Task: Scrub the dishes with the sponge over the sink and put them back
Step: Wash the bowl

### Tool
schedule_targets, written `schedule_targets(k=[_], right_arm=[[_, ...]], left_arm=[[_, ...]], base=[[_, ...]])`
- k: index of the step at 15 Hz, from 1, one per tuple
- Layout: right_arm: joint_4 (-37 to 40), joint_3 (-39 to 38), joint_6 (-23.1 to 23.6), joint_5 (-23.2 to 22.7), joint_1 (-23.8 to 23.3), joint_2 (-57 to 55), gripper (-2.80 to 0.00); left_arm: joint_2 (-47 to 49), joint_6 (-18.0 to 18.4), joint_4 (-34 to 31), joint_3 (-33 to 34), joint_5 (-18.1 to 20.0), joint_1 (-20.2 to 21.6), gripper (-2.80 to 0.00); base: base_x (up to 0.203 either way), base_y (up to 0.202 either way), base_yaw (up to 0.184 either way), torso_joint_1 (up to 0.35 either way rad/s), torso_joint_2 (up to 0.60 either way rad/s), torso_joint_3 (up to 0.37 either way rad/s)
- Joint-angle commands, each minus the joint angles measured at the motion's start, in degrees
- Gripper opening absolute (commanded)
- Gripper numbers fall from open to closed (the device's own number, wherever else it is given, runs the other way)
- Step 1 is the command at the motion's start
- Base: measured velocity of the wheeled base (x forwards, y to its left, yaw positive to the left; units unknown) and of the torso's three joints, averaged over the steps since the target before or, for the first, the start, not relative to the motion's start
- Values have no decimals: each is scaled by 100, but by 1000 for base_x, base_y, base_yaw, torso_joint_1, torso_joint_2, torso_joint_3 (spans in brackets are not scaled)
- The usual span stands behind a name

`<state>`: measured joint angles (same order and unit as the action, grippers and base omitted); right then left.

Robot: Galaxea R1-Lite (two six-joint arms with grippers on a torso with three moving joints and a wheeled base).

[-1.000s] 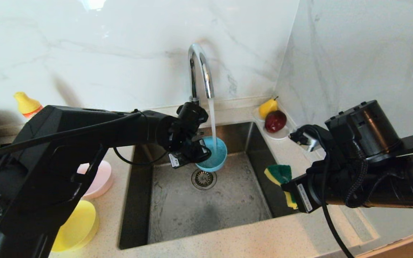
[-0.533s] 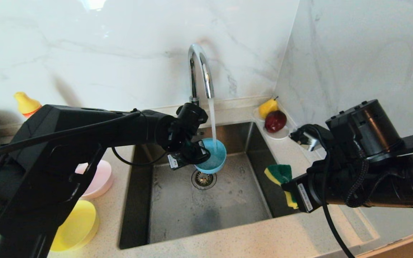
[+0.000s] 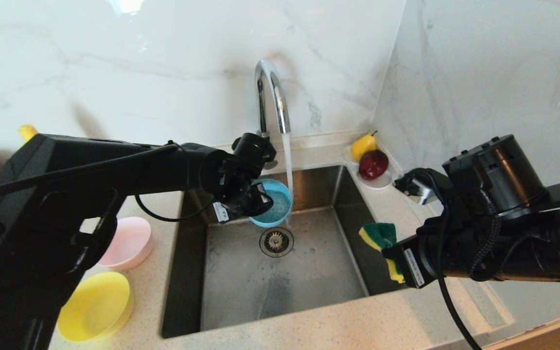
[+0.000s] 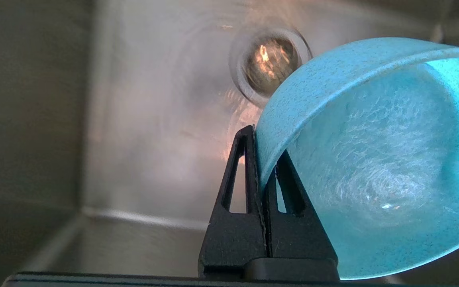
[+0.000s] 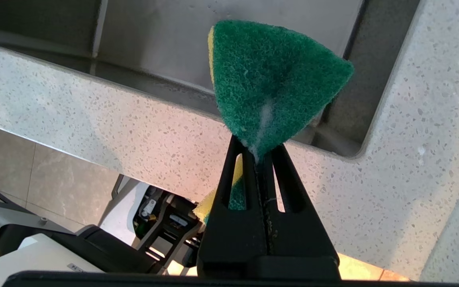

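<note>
My left gripper [image 3: 256,200] [image 4: 262,159] is shut on the rim of the light blue bowl [image 3: 274,206] [image 4: 377,159], held tilted over the sink [image 3: 280,277] just left of the running water. The drain strainer [image 3: 276,241] [image 4: 269,63] lies below it. My right gripper [image 3: 391,257] [image 5: 258,153] is shut on the sponge [image 3: 379,237] [image 5: 271,79], green face showing, over the sink's right edge. The pink bowl [image 3: 127,243] and the yellow bowl [image 3: 95,306] rest on the counter left of the sink.
The chrome faucet [image 3: 272,95] runs water into the basin. A white saucer [image 3: 379,182] with a red apple and yellow pear sits at the back right corner. A yellow-capped bottle [image 3: 27,130] peeks out behind my left arm. Marble walls close off the back and right.
My left gripper has drawn the blue bowl left and slightly up, out from under the water stream, and tilted it. The right arm and sponge have stayed still.
</note>
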<state>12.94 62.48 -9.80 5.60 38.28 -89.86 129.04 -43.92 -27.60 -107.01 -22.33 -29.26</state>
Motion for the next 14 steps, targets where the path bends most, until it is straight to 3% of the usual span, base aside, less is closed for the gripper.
schedule_targets(k=[1,6,10,12,14], right_arm=[[-2,16,3,3,-4,-22,-280],[7,28,-5,-6,-5,-46,-280],[42,52,13,3,-131,-87,-280],[60,45,5,12,-154,-67,-280],[225,76,5,15,-163,-41,-280]], left_arm=[[-601,47,26,196,-99,118,-280],[-1700,248,123,738,-544,446,-280],[-2291,560,707,973,-712,473,-280],[-2367,545,798,976,-721,465,-280],[-2478,567,1278,988,-706,465,-280]], base=[[0,0,0,0,0,0],[0,0,0,0,0,0],[0,0,0,0,0,0],[0,0,0,0,0,0],[0,0,0,0,0,0]])
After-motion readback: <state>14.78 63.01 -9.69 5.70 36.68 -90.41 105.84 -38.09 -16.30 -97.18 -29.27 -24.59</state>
